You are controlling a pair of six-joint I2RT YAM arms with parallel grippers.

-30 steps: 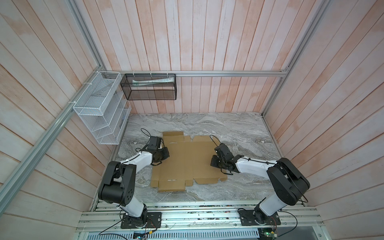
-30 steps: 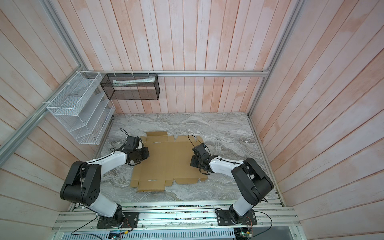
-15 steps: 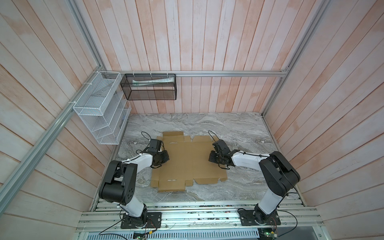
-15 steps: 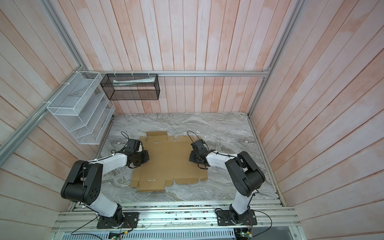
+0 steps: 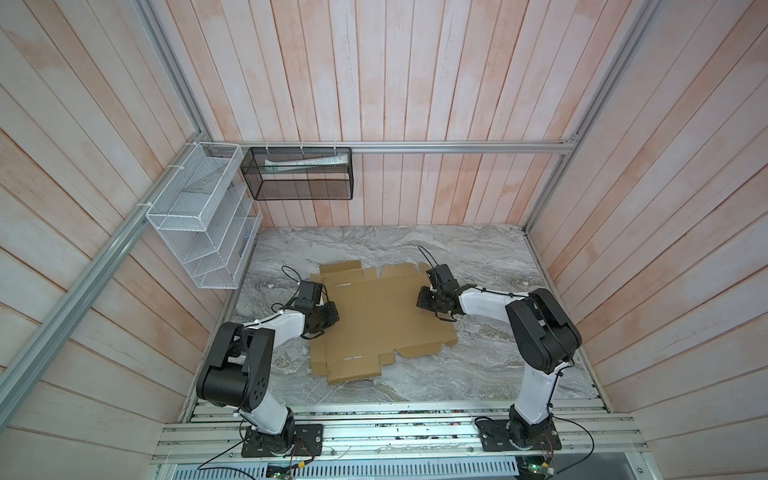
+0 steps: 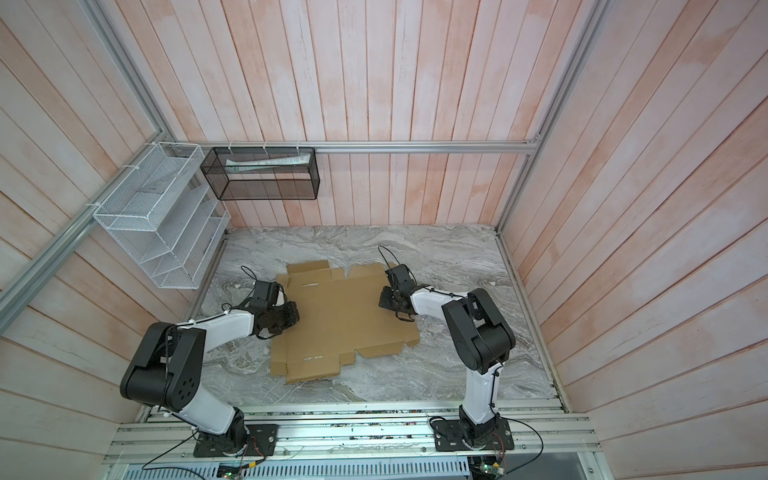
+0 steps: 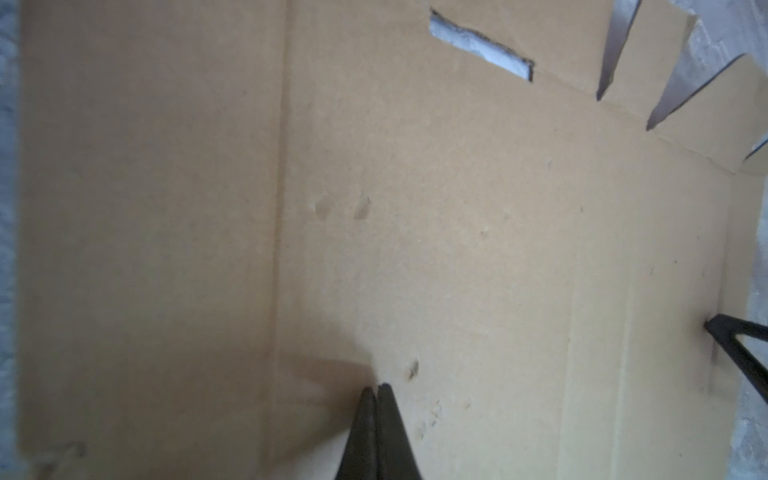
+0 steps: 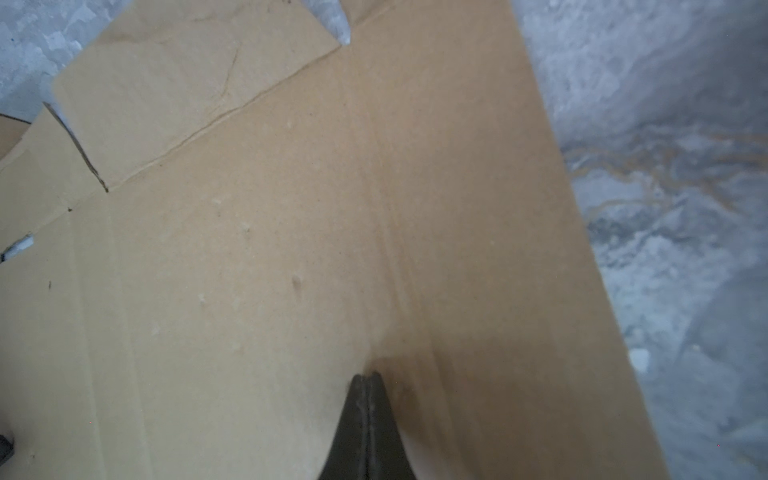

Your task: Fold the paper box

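- The paper box, a plain tan-brown die-cut sheet of corrugated cardboard with stepped flaps, wedge-shaped notches, long creases and narrow slots, lies flat and unfolded in the middle of the grey, marble-veined counter in both top views.
- Up close the board is matte and faintly fibrous, pitted with small dents and scuffs. One slot shows the pale counter through it.
- The left hand, two slim tapered black fingers pressed together on nothing, rests its tips on the sheet just inside the left-side crease.
- The right hand, equally dark and pointed, is likewise pressed together and empty, its tips on the sheet along a ribbed crease band near the right edge.
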